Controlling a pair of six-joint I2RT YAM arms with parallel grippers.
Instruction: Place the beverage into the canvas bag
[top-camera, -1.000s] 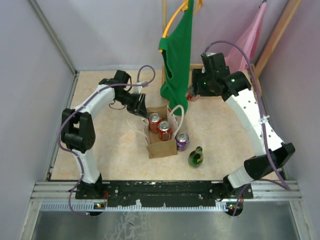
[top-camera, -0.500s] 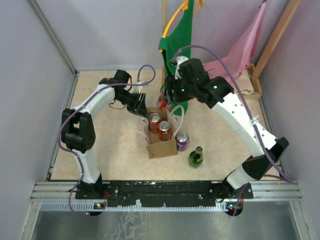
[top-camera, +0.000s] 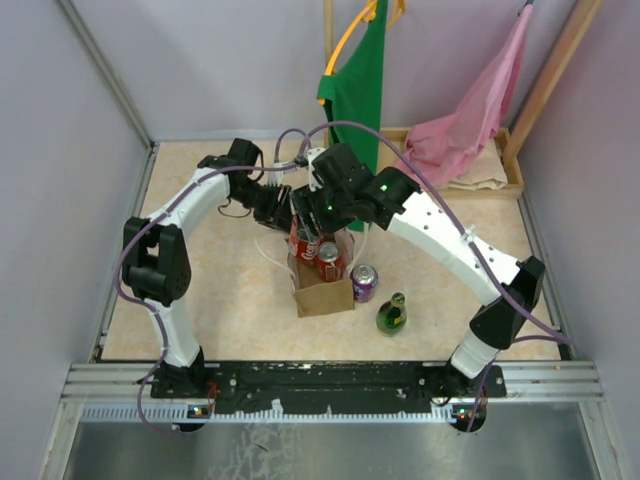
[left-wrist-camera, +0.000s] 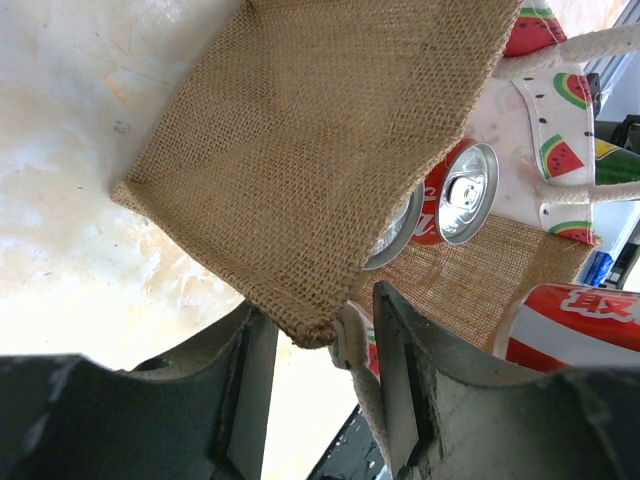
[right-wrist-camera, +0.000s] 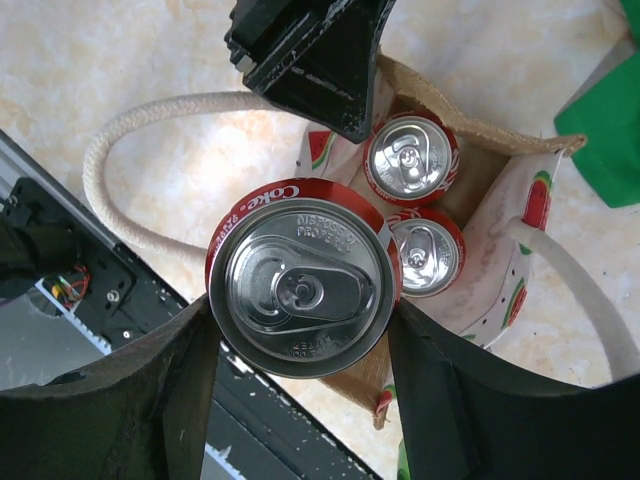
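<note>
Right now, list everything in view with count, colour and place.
bag: one, cream with tan sides, table centre
cans in bag: two, red, upright
held can: one, red, over the bag
loose can: one, purple, on table right of bag
bottle: one, green, beside the loose can
cloths: two, green and pink, hanging at the back
left gripper: one, black, bag's corner between its fingers
right gripper: one, black, shut on the held can
</note>
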